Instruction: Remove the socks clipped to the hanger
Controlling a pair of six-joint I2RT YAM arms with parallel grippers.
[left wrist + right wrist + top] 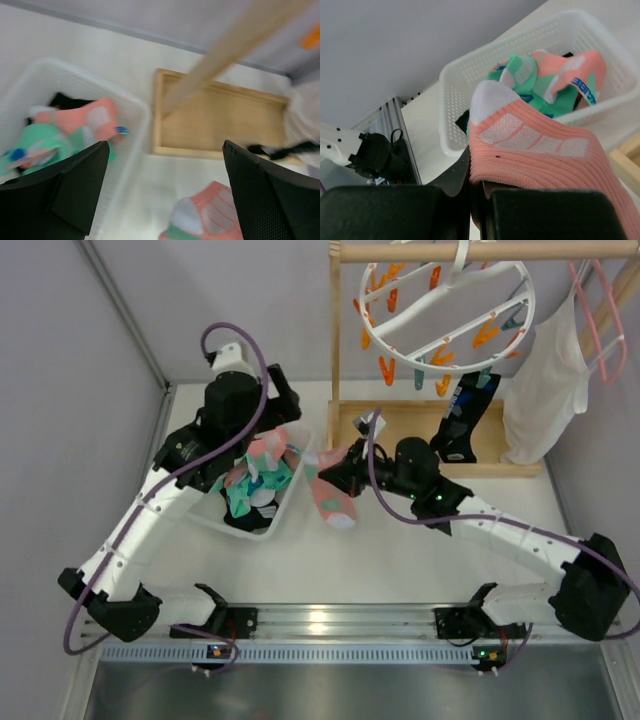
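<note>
The white round hanger hangs from a wooden rail at the top right, with orange and teal clips. One black sock with blue marks is still clipped under it. My right gripper is shut on a pink sock with pale patches, held just right of the white basket. In the right wrist view the sock drapes over my shut gripper. My left gripper is open and empty above the basket. In its wrist view it shows wide apart, with the pink sock below.
The basket holds several pink, teal and black socks. The wooden rack base and upright post stand behind the arms. A white cloth garment and a pink wire hanger hang at the far right.
</note>
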